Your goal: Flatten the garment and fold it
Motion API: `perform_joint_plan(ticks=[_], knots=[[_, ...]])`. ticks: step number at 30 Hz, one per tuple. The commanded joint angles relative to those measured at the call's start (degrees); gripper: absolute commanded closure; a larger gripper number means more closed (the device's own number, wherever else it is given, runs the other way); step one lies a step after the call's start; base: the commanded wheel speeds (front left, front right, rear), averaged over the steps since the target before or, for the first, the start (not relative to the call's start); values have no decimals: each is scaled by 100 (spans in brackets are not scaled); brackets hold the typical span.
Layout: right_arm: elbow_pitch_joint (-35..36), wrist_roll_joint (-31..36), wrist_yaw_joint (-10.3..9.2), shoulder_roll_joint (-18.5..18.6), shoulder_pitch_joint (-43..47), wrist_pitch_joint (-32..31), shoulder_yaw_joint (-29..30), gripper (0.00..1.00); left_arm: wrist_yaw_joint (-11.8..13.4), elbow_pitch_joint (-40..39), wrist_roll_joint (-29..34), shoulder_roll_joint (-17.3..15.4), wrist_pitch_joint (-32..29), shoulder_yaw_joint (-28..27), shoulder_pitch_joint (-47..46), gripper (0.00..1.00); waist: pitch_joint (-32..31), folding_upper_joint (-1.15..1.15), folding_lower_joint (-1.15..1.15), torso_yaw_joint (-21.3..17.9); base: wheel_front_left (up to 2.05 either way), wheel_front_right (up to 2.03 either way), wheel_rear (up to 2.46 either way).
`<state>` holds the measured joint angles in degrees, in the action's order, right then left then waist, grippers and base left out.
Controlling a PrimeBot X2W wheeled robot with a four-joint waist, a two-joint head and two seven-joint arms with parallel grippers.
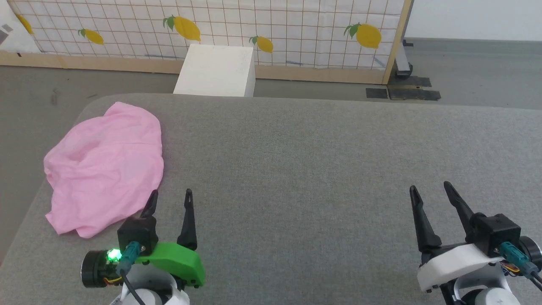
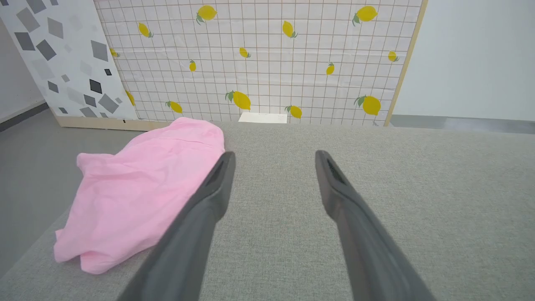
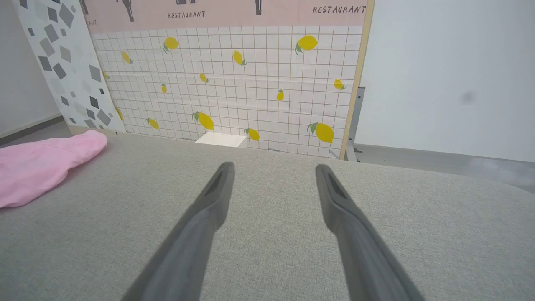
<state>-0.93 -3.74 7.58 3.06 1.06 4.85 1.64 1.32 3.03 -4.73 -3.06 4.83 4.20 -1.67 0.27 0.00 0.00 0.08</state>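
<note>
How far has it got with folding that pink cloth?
Nothing looks done yet: the garment lies crumpled near the left edge of the grey surface. Nothing is in hand: the left claw and right claw are open and empty. Flattening and folding are all left.

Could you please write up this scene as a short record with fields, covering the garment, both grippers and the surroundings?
surface: grey padded tabletop
garment: pink garment, crumpled in a heap at the tabletop's left side, not flattened or folded
left gripper: left gripper open, holding nothing, just right of the garment's near edge; not touching it
right gripper: right gripper open, holding nothing, over bare tabletop far from the garment
background: white box on the floor beyond the table, before a lemon-print panel
task progress: not yet begun
</note>
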Motion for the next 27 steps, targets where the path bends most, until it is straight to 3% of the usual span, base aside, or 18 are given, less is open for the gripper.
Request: perform_joint_plan(ticks=[1, 27], knots=[[13, -61, -3, -7, -26, 64, 30, 0, 19, 25, -32, 7, 60, 17, -128, 0, 3, 0, 0, -2, 0, 0, 0], [-57, -214, -5, -10, 41, 367, 105, 0, 86, 194, -329, 10, 365, 134, -137, 0, -78, 0, 0, -21, 0, 0, 0]])
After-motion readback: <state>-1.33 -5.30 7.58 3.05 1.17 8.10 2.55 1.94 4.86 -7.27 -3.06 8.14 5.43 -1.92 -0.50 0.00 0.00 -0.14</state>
